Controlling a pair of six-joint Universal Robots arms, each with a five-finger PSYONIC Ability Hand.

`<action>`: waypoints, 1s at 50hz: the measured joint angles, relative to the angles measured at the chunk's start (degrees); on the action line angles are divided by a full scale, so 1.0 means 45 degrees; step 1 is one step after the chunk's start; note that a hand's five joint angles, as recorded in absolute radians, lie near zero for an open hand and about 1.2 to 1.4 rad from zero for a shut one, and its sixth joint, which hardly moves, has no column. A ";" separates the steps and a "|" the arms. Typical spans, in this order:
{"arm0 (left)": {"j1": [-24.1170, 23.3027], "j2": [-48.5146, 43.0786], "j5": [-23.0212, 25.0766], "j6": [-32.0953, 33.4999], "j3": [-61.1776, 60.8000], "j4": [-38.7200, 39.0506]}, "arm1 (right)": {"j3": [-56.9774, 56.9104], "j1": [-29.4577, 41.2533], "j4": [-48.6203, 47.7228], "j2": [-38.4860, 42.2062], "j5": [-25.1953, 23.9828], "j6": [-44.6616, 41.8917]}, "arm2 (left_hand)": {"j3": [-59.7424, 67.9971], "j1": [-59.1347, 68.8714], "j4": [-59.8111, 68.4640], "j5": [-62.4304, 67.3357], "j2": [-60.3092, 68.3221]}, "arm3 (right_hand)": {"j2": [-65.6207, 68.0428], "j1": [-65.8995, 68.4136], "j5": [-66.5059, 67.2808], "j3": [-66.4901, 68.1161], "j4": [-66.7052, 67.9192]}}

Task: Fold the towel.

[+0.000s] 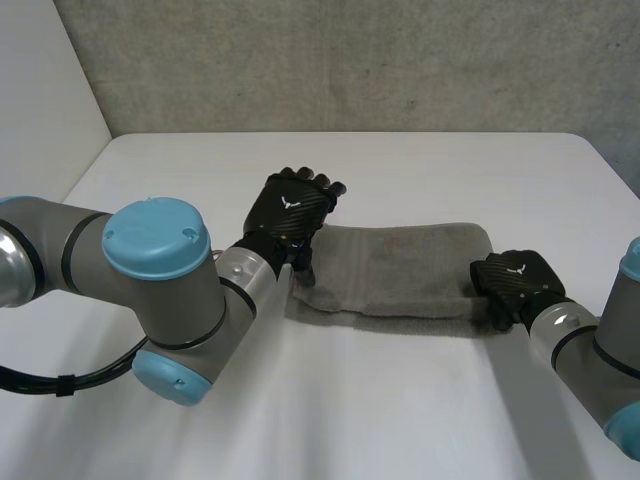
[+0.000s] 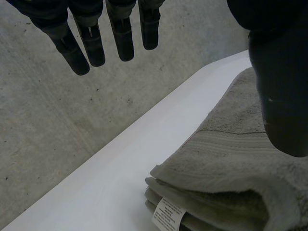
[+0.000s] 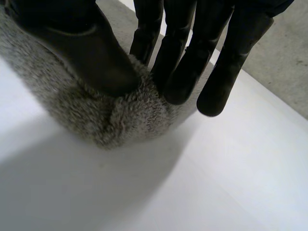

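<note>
A grey towel (image 1: 400, 265), folded into a long band, lies across the middle of the white table (image 1: 380, 400). My left hand (image 1: 290, 210) hovers over its left end with fingers (image 2: 120, 38) straight and spread and holds nothing; the thumb (image 2: 284, 96) hangs just above the cloth (image 2: 231, 168). The stacked layers and a white label (image 2: 168, 214) show at that end. My right hand (image 1: 515, 280) sits on the towel's right near corner. There its thumb (image 3: 82, 43) and fingers (image 3: 178, 62) pinch a bunched fold of the cloth (image 3: 120, 115) between them.
The table's far edge (image 1: 350, 135) runs below a grey concrete wall (image 1: 350, 60). Bare white tabletop lies in front of the towel and beyond it. My left arm's elbow (image 1: 160, 290) bulks large at the near left.
</note>
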 measured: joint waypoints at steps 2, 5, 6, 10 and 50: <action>0.0034 0.0068 -0.0001 -0.0008 -0.0076 -0.0011 | -0.0064 0.0001 -0.0009 0.0017 0.0111 -0.0307 | -0.0001 0.0000 0.0000 0.0003 0.0000 | 0.0575 0.0629 0.0788 0.0837 0.0815; 0.0128 0.0249 -0.0003 -0.0011 -0.0252 -0.0030 | -0.0269 0.0039 -0.0023 0.0004 0.0392 -0.1057 | 0.0000 0.0000 0.0000 0.0002 0.0000 | 0.0577 0.0669 0.0867 0.0967 0.0966; 0.0178 0.0336 -0.0002 -0.0011 -0.0331 -0.0037 | -0.0381 0.0072 -0.0025 -0.0005 0.0501 -0.1362 | -0.0002 -0.0001 0.0000 0.0003 0.0000 | 0.0577 0.0674 0.0867 0.0967 0.0966; 0.0402 0.0676 0.0008 -0.0014 -0.0553 -0.0055 | -0.0833 0.0223 -0.0042 -0.0085 0.0843 -0.2353 | -0.0013 -0.0002 0.0000 0.0003 0.0000 | 0.0577 0.0733 0.0868 0.0968 0.0966; 0.1993 0.2502 0.0023 -0.2042 -0.0685 0.0036 | -0.3147 0.6191 -0.2359 0.0615 -0.0461 -0.1526 | -0.0097 -0.0054 -0.0001 -0.0049 -0.0062 | -1.2657 -1.2841 -1.2963 -1.2640 -1.2586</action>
